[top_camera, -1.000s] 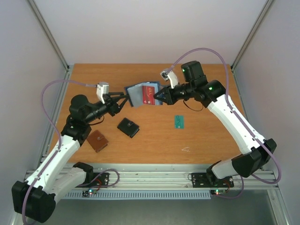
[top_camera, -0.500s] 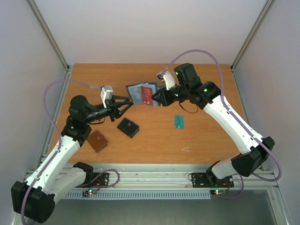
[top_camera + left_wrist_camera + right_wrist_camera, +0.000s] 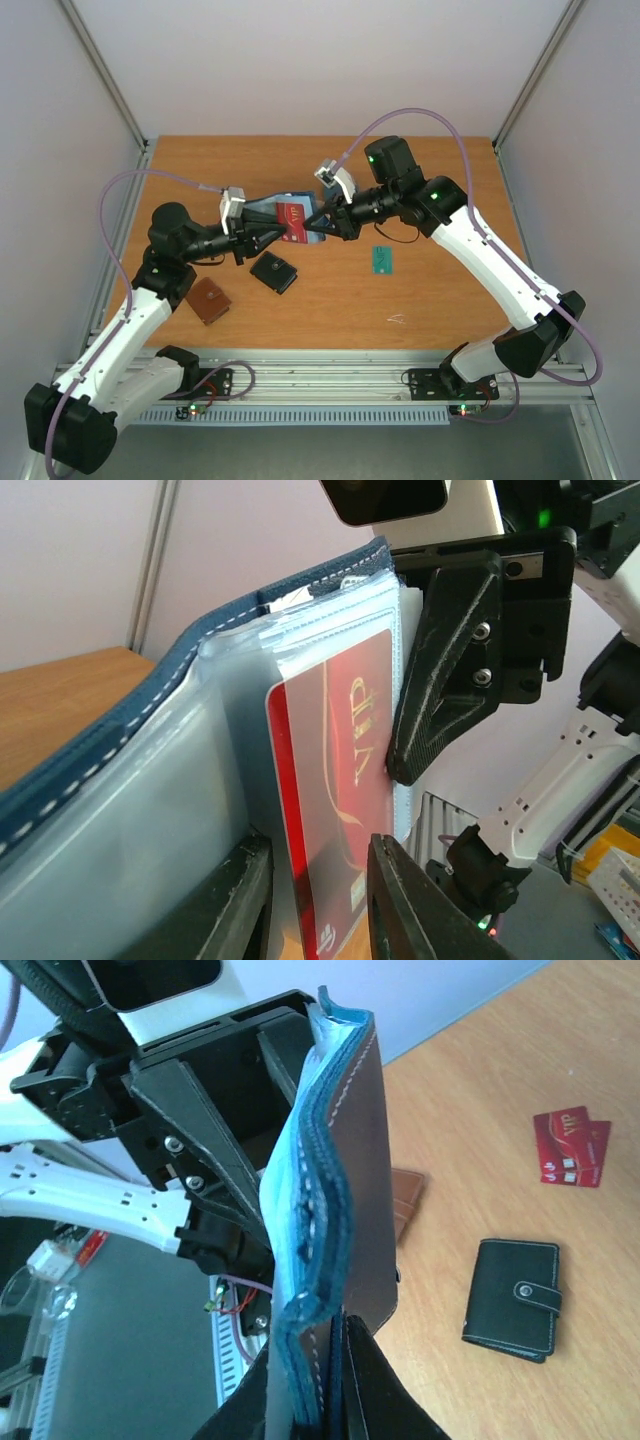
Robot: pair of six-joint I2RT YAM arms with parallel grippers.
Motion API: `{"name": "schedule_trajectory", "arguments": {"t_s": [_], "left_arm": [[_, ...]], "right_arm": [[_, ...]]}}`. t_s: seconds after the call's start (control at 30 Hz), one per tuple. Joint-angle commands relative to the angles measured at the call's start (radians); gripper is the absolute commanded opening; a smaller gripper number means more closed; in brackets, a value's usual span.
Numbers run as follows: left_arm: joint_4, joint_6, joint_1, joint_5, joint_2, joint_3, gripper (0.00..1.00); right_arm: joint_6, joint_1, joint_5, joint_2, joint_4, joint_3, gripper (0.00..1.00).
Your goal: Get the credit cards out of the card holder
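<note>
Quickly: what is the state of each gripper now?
Left gripper: fingers around the red card; grip cannot be told.
Right gripper: closed, holding the card holder.

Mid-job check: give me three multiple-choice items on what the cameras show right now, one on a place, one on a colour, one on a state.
1. Where is the teal-green card?
A. on the table, right of the black wallet
B. at the table's far left corner
C. under the black wallet

2. What colour is the card between the left gripper's fingers?
A. black
B. teal
C. red

3. How is the card holder?
A. shut on the table
B. held up open by the right gripper
C. lying under the black wallet

Answers:
1 A, it lies bare on the wood.
2 C, the left wrist view shows a red VIP card there.
3 B, the right wrist view shows it clamped upright above the table.
</note>
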Motion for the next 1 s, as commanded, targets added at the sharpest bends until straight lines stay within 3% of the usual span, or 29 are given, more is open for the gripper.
{"name": "schedule_trajectory", "arguments": {"t_s": [0.0,0.17,0.33,0.4,0.47,0.53,0.6,0.7,0.77,0.83,0.87,0.97], "left_arm": [[0.066,-0.002,0.000,0.053,-0.001,0.019,0.26],[0.095,-0.005,0.000,0.120,-0.006,0.024,0.01],[0.124,-0.026,0.000,0.130,-0.026,0.016,0.00],[0.129,-0.033,0.000,0.128,-0.028,0.016,0.00],[0.130,-0.037,0.000,0.123,-0.029,0.014,0.00],[0.133,-0.039,0.000,0.118,-0.027,0.014,0.00],[0.136,-0.043,0.000,0.115,-0.028,0.013,0.00],[0.137,-0.046,0.000,0.115,-0.030,0.013,0.00],[0.149,-0.055,0.002,0.112,-0.032,0.010,0.00],[0.174,-0.083,0.010,0.087,-0.037,0.003,0.16],[0.189,-0.108,0.016,0.074,-0.038,0.001,0.17],[0.213,-0.160,0.032,0.062,-0.035,0.002,0.07]], "right_arm": [[-0.059,0.016,-0.124,-0.004,-0.009,0.047,0.01],[-0.063,0.017,-0.114,-0.005,0.001,0.045,0.01],[-0.057,0.004,-0.084,-0.019,0.016,0.016,0.04],[-0.040,-0.005,-0.078,-0.024,0.024,0.007,0.30],[-0.029,-0.006,-0.085,-0.024,0.032,0.003,0.41],[-0.017,-0.006,-0.100,-0.019,0.039,0.003,0.36],[-0.013,-0.006,-0.103,-0.020,0.042,0.000,0.19],[-0.013,-0.007,-0.101,-0.035,0.058,-0.019,0.02],[-0.018,-0.011,-0.100,-0.045,0.058,-0.029,0.01],[-0.024,-0.015,-0.103,-0.048,0.042,-0.027,0.01],[-0.026,-0.017,-0.108,-0.049,0.037,-0.025,0.01],[-0.028,-0.017,-0.118,-0.051,0.030,-0.021,0.01]]}}
